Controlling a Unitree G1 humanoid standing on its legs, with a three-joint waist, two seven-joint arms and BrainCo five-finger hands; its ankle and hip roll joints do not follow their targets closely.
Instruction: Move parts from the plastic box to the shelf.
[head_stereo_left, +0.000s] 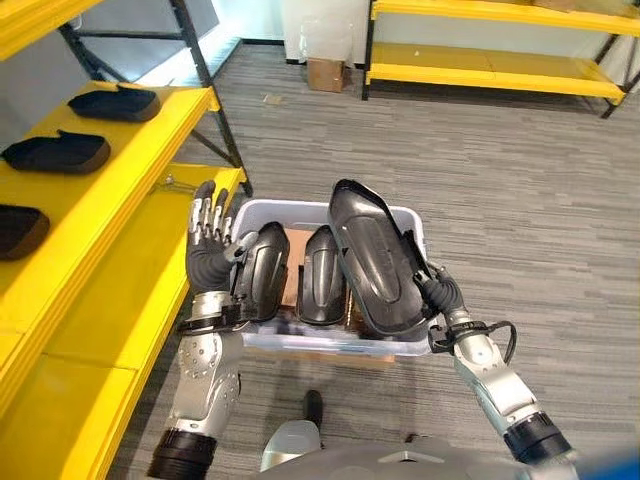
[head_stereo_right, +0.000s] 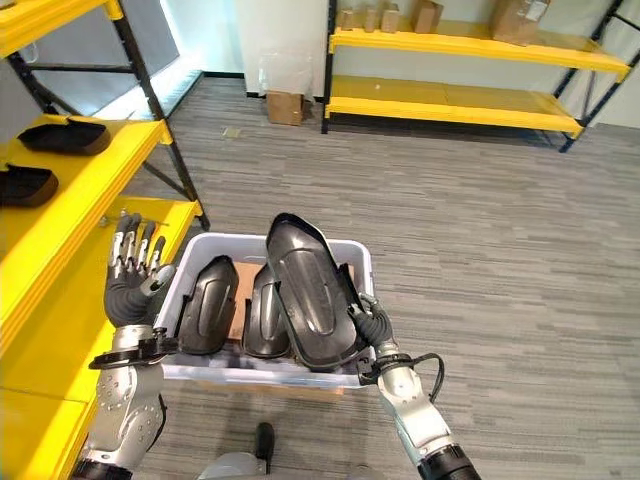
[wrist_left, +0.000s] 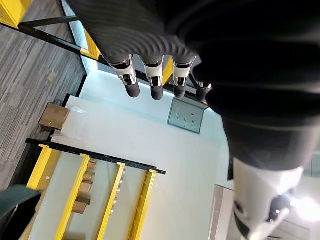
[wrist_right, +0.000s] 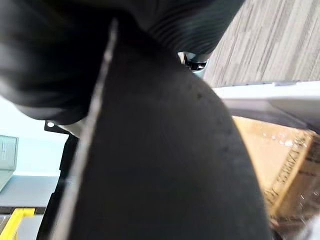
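Parts: two black curved shells stand in the plastic box (head_stereo_left: 415, 225), a third is held above it. The big part (head_stereo_left: 372, 255) is held up in the right hand above the box's 3 o'clock side, its top past the far rim.
Right hand (head_stereo_left: 437, 290): it grips the big part low down, at 4 o'clock.
Left hand (head_stereo_left: 208, 235): fingers straight and spread, holding nothing, just outside the box's 9 o'clock wall.
Shelf (head_stereo_left: 120, 260): yellow, touching the box corner at 10 o'clock; three more black parts (head_stereo_left: 60, 152) lie on it.
Writing: none that I can read.
Open room: wide grey floor (head_stereo_left: 500, 170) from 12 to 3 o'clock.
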